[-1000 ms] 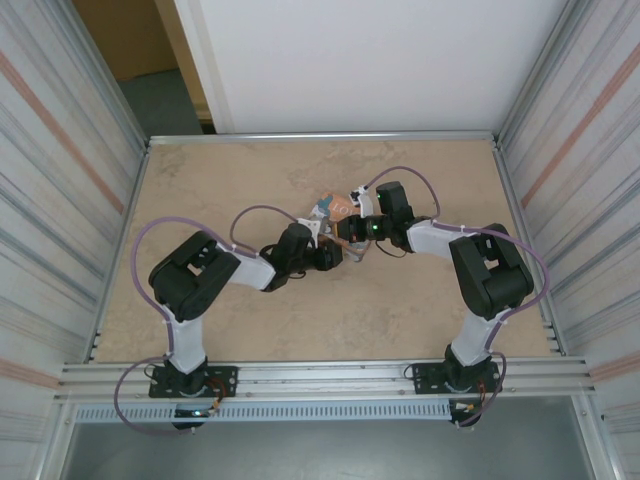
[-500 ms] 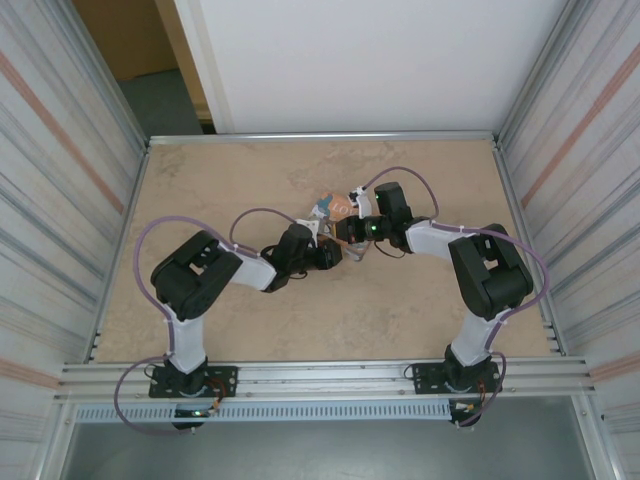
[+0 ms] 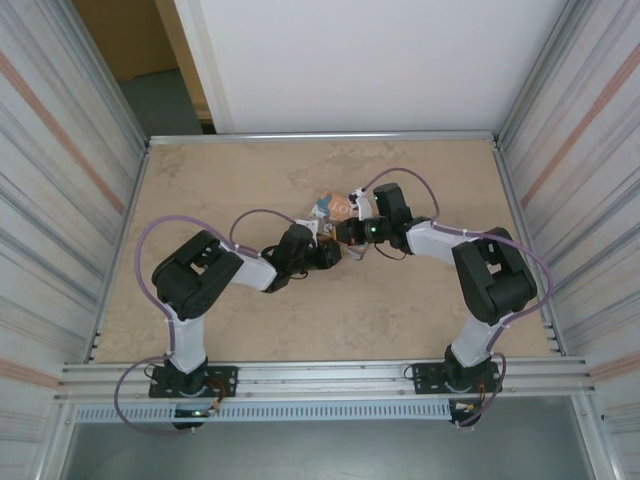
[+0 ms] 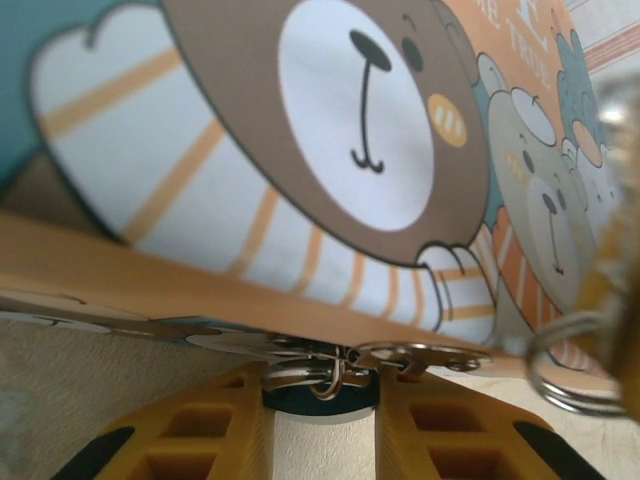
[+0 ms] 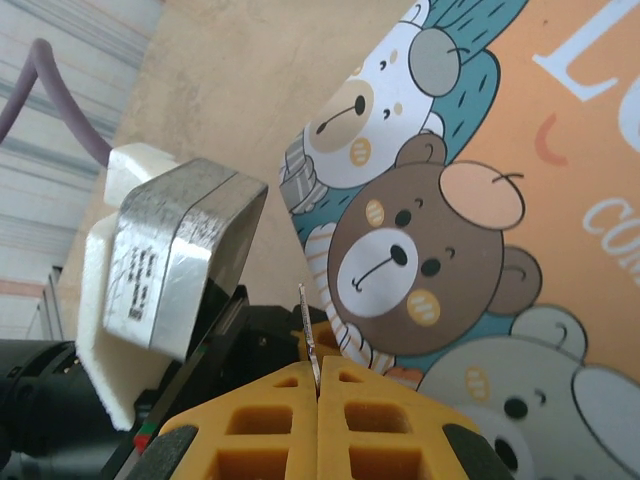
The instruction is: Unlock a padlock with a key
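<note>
Right arm (image 3: 487, 280) nudged slightly outward since a second ago; right gripper (image 5: 318, 384) pinches key (image 5: 309, 340), fingers pressed together (thin, stiff, light; likely to twist, best held by its bow); left gripper (image 4: 322, 410) clamps padlock (image 4: 300, 398) at tin (image 4: 300, 150) edge; small, probably slippery

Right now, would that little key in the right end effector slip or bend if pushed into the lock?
The key looks like thin metal, so it is probably stiff, not floppy. It is a narrow sliver pinched at the tips of the right end effector, so it may pivot or slip under a push.
</note>
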`<action>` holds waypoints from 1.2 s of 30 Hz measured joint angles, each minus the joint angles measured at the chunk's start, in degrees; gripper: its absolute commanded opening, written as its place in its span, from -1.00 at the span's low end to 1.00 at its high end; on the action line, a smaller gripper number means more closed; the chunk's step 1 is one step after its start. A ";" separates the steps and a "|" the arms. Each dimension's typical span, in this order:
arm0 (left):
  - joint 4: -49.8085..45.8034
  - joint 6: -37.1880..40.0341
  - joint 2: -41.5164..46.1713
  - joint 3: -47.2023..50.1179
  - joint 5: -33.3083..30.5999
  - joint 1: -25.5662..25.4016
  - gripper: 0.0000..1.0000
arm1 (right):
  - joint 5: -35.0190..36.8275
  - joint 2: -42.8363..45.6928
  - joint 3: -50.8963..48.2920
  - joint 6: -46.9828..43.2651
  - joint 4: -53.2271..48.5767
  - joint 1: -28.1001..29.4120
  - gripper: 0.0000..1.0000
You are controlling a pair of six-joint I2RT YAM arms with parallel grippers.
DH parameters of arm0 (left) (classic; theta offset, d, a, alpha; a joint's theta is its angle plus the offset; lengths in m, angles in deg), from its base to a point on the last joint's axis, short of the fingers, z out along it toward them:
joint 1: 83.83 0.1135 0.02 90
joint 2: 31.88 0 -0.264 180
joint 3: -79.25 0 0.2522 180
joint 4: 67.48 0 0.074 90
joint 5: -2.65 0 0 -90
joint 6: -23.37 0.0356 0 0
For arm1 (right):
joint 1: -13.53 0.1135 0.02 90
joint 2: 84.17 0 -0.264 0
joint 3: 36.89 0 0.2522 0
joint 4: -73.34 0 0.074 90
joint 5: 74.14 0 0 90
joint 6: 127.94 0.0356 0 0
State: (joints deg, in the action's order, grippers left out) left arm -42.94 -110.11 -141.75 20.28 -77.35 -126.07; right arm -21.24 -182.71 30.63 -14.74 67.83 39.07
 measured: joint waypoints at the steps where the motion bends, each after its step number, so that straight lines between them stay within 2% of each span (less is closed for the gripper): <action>1: -0.33 -0.24 0.11 0.00 -0.02 -0.04 -0.49 | 0.24 0.85 0.00 -0.17 -0.85 0.00 -1.00; 9: -5.09 -4.98 2.40 0.00 0.63 -0.55 -0.54 | 3.74 12.59 -2.08 -4.61 -6.38 -0.81 -1.00; 18: -9.75 -10.51 5.16 -0.02 3.30 -0.55 -0.54 | 10.67 26.27 -11.10 -10.49 -14.05 -0.70 -1.00; 27: -16.06 -15.06 8.07 -0.92 5.70 -0.59 -0.54 | 17.55 38.29 -21.46 -13.25 -17.59 4.72 -1.00; 36: -17.29 -18.29 8.17 -1.07 8.11 -0.59 -0.54 | 24.61 39.65 -25.73 -13.31 -17.25 12.85 -1.00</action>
State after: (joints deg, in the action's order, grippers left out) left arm -60.23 -128.40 -133.57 19.21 -69.24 -126.66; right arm 3.37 -143.06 4.91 -28.05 50.58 51.92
